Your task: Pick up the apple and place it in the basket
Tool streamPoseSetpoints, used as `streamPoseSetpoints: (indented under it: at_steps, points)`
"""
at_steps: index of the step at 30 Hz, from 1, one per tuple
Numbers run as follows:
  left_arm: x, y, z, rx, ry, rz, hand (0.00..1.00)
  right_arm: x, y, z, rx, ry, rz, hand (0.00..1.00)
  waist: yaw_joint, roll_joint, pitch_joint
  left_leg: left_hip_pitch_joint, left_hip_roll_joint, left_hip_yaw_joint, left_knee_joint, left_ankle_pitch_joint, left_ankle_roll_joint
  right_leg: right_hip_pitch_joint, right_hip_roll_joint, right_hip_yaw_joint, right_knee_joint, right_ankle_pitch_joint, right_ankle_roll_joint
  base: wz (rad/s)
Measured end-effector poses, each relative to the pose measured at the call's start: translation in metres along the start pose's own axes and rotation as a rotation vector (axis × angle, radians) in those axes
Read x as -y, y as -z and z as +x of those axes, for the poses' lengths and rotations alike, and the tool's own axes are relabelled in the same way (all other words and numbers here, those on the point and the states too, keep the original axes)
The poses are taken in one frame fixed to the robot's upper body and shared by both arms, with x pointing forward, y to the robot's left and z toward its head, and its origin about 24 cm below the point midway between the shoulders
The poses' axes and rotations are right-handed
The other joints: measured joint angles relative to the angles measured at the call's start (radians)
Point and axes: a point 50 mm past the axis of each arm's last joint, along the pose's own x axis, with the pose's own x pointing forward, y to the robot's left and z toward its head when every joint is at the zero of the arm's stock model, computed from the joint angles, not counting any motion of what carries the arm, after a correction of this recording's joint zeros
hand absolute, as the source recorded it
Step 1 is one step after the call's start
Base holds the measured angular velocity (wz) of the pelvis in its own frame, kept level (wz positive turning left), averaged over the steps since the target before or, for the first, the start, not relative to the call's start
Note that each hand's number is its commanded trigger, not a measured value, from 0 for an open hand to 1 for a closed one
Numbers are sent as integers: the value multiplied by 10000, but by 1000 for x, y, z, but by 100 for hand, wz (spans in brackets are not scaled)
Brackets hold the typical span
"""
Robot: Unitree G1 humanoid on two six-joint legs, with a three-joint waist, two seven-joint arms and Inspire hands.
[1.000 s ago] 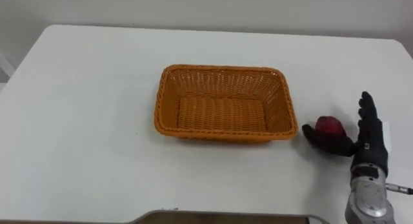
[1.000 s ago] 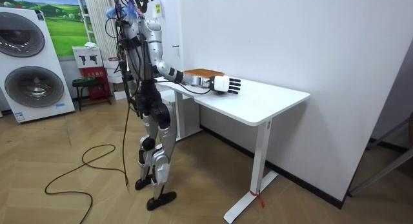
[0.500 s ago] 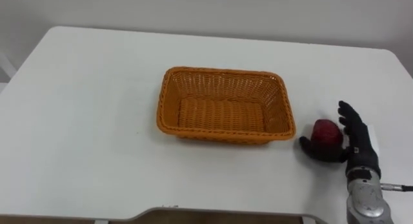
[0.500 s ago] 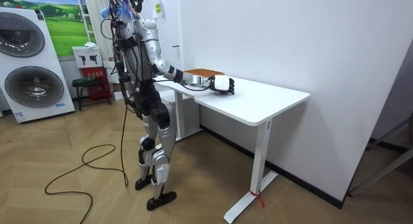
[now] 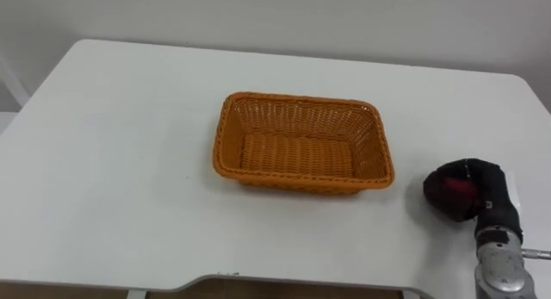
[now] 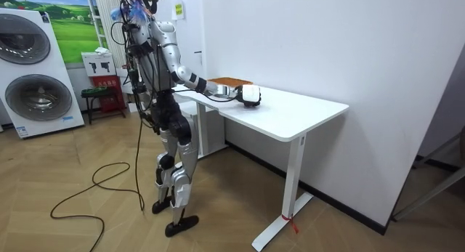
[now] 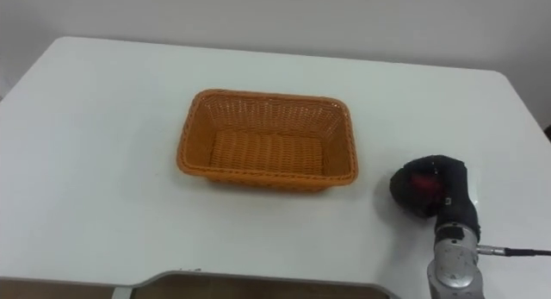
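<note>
A dark red apple (image 5: 456,192) (image 7: 421,189) lies on the white table (image 5: 129,144), to the right of the orange wicker basket (image 5: 301,144) (image 7: 267,140). My right hand (image 5: 479,191) (image 7: 443,194) has its black fingers and thumb curled round the apple, and only a strip of red shows between them. The hand and apple rest on the tabletop, a short gap from the basket's right end. The basket is empty. In the room view my right hand (image 6: 251,95) reaches over the table beside the basket (image 6: 227,82).
I stand at the table's long near side, on the room view's left. The table's near edge (image 5: 284,286) runs along the bottom of the eye views. A wall stands behind the table, and washing machines (image 6: 36,70) stand far off at the room view's left.
My right hand's fingers, straight a second ago beside the apple, have curled round it. The camera has shifted a little, so the basket sits slightly lower in view.
</note>
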Motion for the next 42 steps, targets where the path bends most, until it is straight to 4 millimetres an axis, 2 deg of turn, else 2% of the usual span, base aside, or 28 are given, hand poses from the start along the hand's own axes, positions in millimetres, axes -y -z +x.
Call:
streamPoseSetpoints:
  at_steps: [12,15,17,21,25,29,33,38,41,42]
  points:
    - [-1,-6,1,123,57,144,0,-6,-8,-3,354,-76,10,100,-20,32,-31,-21,0,9,-16,0,0,-31,-3,-15,5,2,-2,0]
    - [1,-8,2,117,104,106,0,-11,-22,-8,842,-155,296,100,-12,126,-40,-38,-3,24,-27,0,0,-63,-4,12,6,2,-2,-1]
    - [1,-10,2,153,114,88,0,-11,-42,-7,1642,-126,501,100,6,239,-79,-145,-4,50,-31,8,2,-192,-3,61,23,2,-2,-4]
    - [2,-11,2,172,126,90,0,-10,-64,-9,2547,-58,834,100,19,272,-78,-119,-4,45,-92,32,-8,-191,3,63,12,3,-3,0]
    - [3,-11,2,176,166,86,0,-9,-83,-11,3291,21,1123,100,47,240,-47,-119,-5,37,-106,33,-7,-197,1,65,9,2,-3,0]
    - [4,-13,2,204,244,67,0,-8,-109,-17,4384,-155,1463,100,75,230,21,-134,-6,38,-110,33,-7,-219,2,63,5,3,-3,0]
    - [6,-15,3,199,337,55,0,-9,-127,-22,5203,-289,1542,100,157,199,38,-144,-6,39,-112,33,-7,-221,1,52,5,2,-3,0]
    - [5,-21,4,435,324,204,0,-22,-149,-37,6341,-1305,1356,100,504,158,35,-221,-3,37,-100,33,-7,-374,13,139,14,6,-9,-2]
    - [8,-23,4,502,401,425,0,-37,-161,-51,7172,-2085,952,100,549,137,21,-316,-5,31,-95,33,-8,-421,13,121,12,10,-9,2]
    - [8,-23,4,520,431,500,0,-40,-163,-54,7283,-2268,932,95,552,131,16,-319,-4,26,-94,33,-8,-420,13,118,12,10,-9,5]
